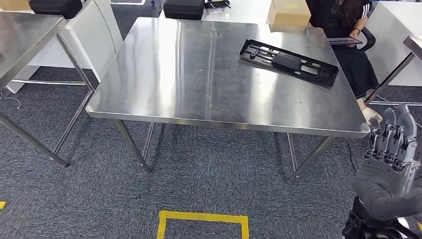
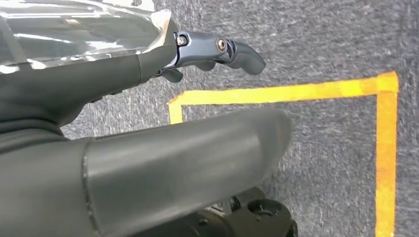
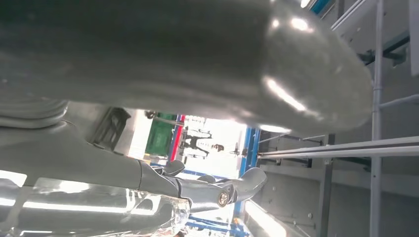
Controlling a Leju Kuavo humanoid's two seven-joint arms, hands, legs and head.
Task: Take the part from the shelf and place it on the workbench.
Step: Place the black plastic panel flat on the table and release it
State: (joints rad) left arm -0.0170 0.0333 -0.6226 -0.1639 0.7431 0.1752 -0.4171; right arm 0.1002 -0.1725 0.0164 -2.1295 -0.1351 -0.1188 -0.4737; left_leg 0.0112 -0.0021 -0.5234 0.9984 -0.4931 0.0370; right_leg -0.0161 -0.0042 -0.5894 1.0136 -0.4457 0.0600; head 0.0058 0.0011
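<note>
A flat black plastic part [image 1: 288, 63] with slots lies on the steel workbench [image 1: 189, 79], toward its far right side. My right hand [image 1: 390, 159] is raised off the bench's near right corner, fingers pointing up and holding nothing. In the right wrist view the right hand [image 3: 212, 190] has its fingers stretched out with nothing between them and the thick thumb. In the left wrist view my left hand [image 2: 217, 52] hangs over the carpet, fingers extended and empty.
A seated person [image 1: 351, 35] in dark clothes is at the bench's far right corner, holding a tablet. A cardboard box [image 1: 289, 12] and a black case [image 1: 184, 8] stand behind the bench. Another steel table [image 1: 25, 40] is at left. Yellow floor tape [image 1: 201, 219] marks the carpet.
</note>
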